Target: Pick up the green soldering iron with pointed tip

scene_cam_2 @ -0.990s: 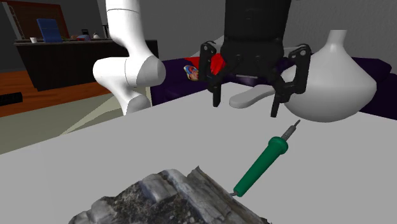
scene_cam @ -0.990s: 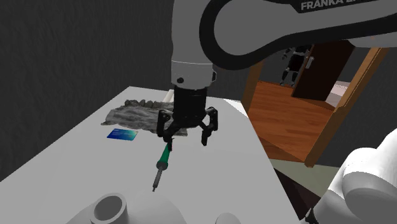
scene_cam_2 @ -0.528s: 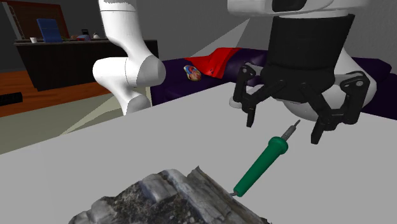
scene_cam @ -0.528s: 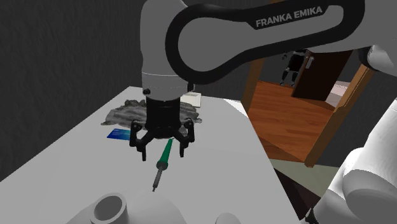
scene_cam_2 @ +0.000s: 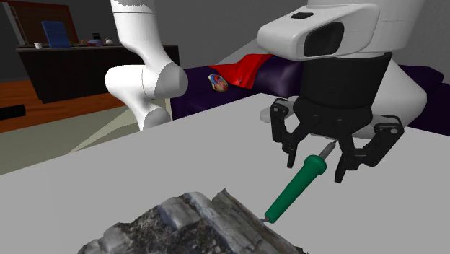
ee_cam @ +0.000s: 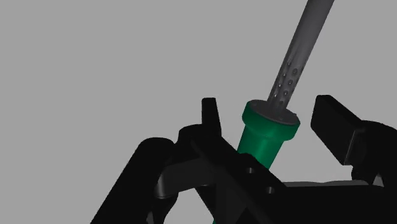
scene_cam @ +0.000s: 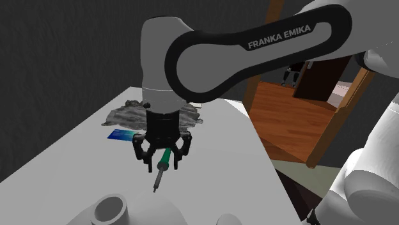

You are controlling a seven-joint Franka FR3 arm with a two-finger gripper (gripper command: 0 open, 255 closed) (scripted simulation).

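The green soldering iron (scene_cam: 166, 155) lies flat on the white table (scene_cam: 77, 160), its grey pointed tip aimed at the near edge in the shoulder view. My black gripper (scene_cam: 160, 160) has come down over the tip end of the handle, with one finger on each side. In the second exterior view the iron (scene_cam_2: 296, 187) runs from a grey crumpled heap up to the gripper (scene_cam_2: 317, 160). From the wrist the green collar and perforated metal shaft (ee_cam: 286, 83) stand between the fingers (ee_cam: 334, 118). A gap shows on both sides, so the gripper (ee_cam: 271, 116) is open and not clasping it.
A grey crumpled heap (scene_cam: 150, 114) lies at the table's far end, with a blue card (scene_cam: 123, 134) beside it. A white vase (scene_cam: 118, 211) stands close to the iron's tip at the near edge. The table's right edge drops to a wooden floor and doorway (scene_cam: 300, 108).
The gripper has swung over and come down from above the table until it straddles the iron's handle. Its fingers have drawn closer together. The iron has not moved.
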